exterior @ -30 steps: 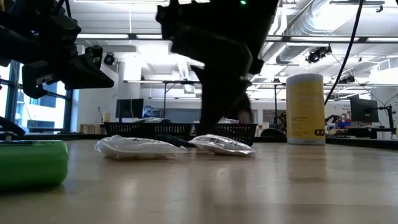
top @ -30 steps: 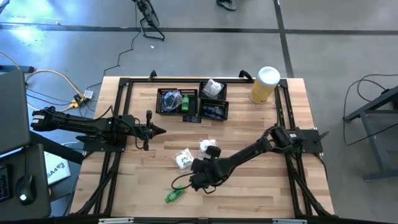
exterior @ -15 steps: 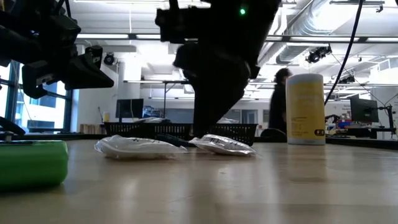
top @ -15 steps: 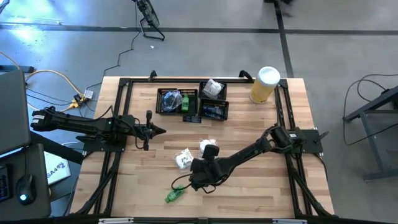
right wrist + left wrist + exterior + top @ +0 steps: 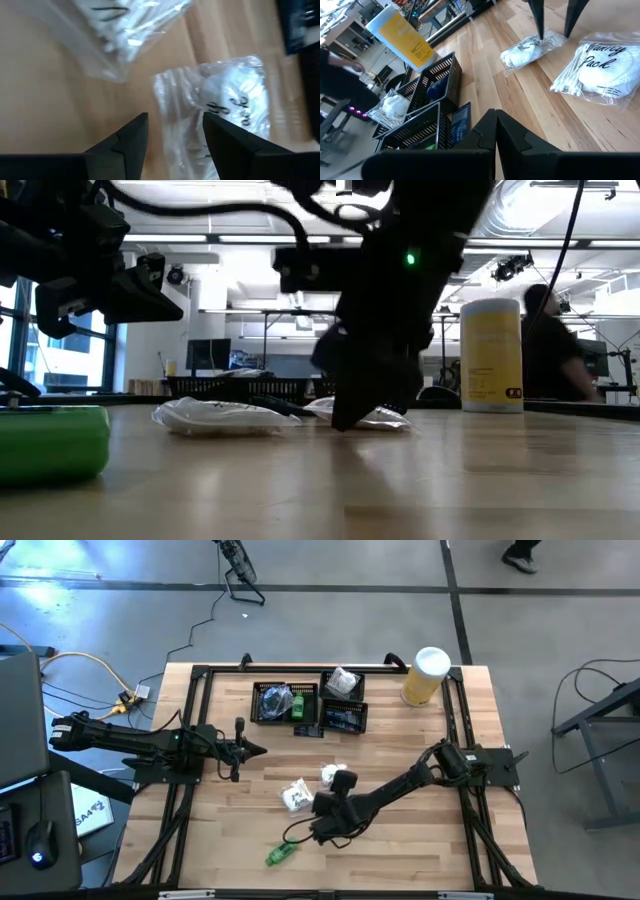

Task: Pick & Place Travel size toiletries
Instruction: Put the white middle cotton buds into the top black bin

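1. The right gripper hangs low over the table's near middle with its fingers apart and nothing between them; a second ago they were together, so it looks set for a fresh pick.
2. Nearest the front edge lies the green tube, untouched and in the same spot as a moment back.
3. Just beyond the open fingers sit two white sachets, side by side and unmoved. The right wrist view shows one sachet lying straight ahead of the gap; the overhead camera cannot show that line-up.
4. The left gripper waits to the left, pressed shut.
5. Farthest back, the black mesh trays already hold some toiletries. The left wrist view shows their contents more closely: a white sachet in one compartment.
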Controlling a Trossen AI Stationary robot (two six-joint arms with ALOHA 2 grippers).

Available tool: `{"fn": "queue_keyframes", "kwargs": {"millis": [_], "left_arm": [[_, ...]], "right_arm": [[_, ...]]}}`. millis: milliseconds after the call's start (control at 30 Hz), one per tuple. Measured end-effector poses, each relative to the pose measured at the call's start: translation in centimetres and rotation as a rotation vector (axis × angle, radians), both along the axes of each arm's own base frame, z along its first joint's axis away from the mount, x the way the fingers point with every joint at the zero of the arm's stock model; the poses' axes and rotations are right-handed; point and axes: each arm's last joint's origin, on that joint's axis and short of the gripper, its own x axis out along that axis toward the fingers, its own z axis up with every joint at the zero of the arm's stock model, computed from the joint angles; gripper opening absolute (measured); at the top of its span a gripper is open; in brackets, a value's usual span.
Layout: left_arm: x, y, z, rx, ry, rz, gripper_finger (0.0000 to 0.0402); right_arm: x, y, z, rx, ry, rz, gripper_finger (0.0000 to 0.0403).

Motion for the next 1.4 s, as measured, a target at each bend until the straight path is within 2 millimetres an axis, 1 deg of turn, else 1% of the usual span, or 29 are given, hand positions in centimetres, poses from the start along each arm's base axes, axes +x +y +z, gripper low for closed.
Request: {"fn": "queue_keyframes", "kwargs": {"millis": [167, 333, 467, 667, 700, 1000, 1067, 1133, 1300, 1400], "left_arm": [[0.0, 0.0, 0.0, 0.000, 0.000, 0.000, 0.0001], [0.0, 0.0, 0.0, 0.000, 0.000, 0.000, 0.0001], [0.0, 0.0, 0.0, 0.000, 0.000, 0.000, 0.0001], [0.0, 0.0, 0.0, 0.000, 0.000, 0.000, 0.0001], [0.0, 0.0, 0.0, 0.000, 0.000, 0.000, 0.0001], [0.0, 0.0, 0.0, 0.000, 0.000, 0.000, 0.0001], [0.0, 0.0, 0.0, 0.000, 0.000, 0.000, 0.0001], [0.0, 0.0, 0.0, 0.001, 0.000, 0.000, 0.0001], [0.0, 0.0, 0.0, 0.006, 0.001, 0.002, 0.0001], [0.0, 0.0, 0.0, 0.008, 0.001, 0.006, 0.0001]], "right_arm": [[-0.4, -0.6, -1.0, -0.073, -0.030, -0.026, 0.0178], [-0.5, -0.7, -1.4, -0.063, -0.061, -0.071, 0.0151], [-0.5, -0.7, -1.5, -0.046, -0.080, -0.088, 0.0107], [-0.1, -0.6, -1.5, -0.021, -0.116, -0.090, 0.0018], [-0.1, -0.6, -1.5, -0.020, -0.117, -0.090, 0.0011], [-0.2, -0.2, -1.5, 0.016, -0.121, -0.097, 0.0004], [-0.3, -0.1, -1.2, 0.020, -0.128, -0.104, 0.0003], [-0.5, -0.1, -0.5, 0.022, -0.148, -0.124, 0.0003], [-1.5, -0.5, 2.3, -0.025, -0.196, -0.182, 0.0003], [-2.1, -0.9, 4.5, -0.035, -0.236, -0.200, 0.0003]]}}
